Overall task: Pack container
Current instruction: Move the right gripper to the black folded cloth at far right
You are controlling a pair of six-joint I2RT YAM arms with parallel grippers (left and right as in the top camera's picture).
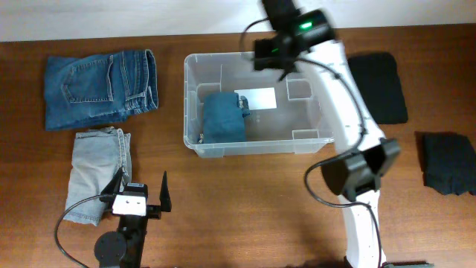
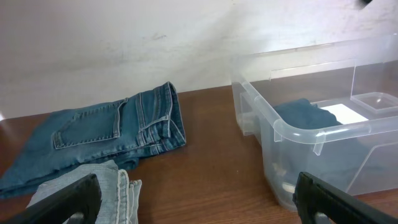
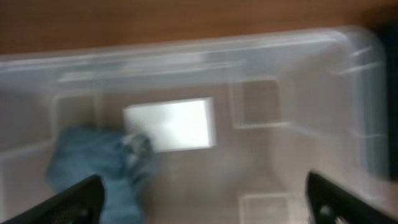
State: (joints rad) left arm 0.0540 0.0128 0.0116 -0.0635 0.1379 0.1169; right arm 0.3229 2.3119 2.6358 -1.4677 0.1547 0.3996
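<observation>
The clear container (image 1: 256, 147) stands mid-table with a folded blue garment (image 1: 223, 115) in its left half beside the white label (image 1: 256, 97). My right gripper (image 1: 286, 56) hovers over the container's far rim, open and empty. Its blurred wrist view looks down into the container (image 3: 186, 53) at the blue garment (image 3: 93, 165) and the label (image 3: 171, 124), between the jaws (image 3: 202, 199). My left gripper (image 1: 141, 192) is open and empty at the front left. Its jaws (image 2: 199, 202) face the back of the table.
Folded dark blue jeans (image 1: 100, 88) lie at the back left and show in the left wrist view (image 2: 106, 134). Light grey-blue jeans (image 1: 97, 171) lie beside my left gripper (image 2: 118, 186). Two black garments (image 1: 379, 85) (image 1: 450, 162) lie at the right.
</observation>
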